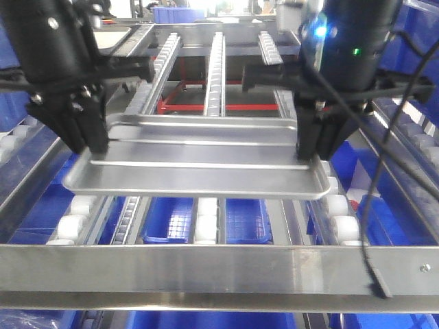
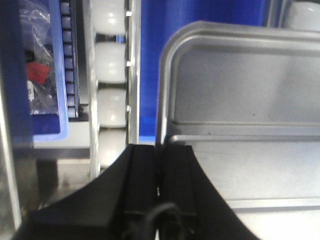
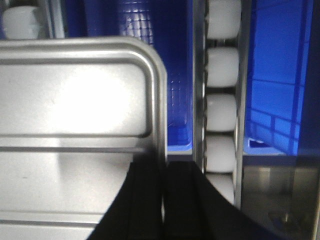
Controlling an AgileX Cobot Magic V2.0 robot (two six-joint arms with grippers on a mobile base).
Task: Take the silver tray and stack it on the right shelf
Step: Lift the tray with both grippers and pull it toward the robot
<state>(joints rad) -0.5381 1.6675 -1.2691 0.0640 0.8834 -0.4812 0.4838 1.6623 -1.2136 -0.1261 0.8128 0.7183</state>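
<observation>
The silver tray [image 1: 199, 171] is held level above the white-roller rails of the right shelf [image 1: 212, 267], behind its shiny front crossbar. My left gripper [image 1: 92, 147] is shut on the tray's left rim, and my right gripper [image 1: 309, 154] is shut on its right rim. In the left wrist view the black fingers [image 2: 142, 170] pinch the rim of the tray [image 2: 240, 90]. In the right wrist view the fingers [image 3: 177, 195] clamp the rim of the tray [image 3: 75, 105]. The tray's two ridges show across its floor.
White roller rails run on both sides [image 1: 75, 212] [image 1: 339, 216] and up the middle [image 1: 216, 68]. Blue bins [image 1: 206, 219] sit below the rails. A red frame [image 1: 206, 106] shows further back. A black cable [image 1: 374, 226] hangs over the front crossbar at right.
</observation>
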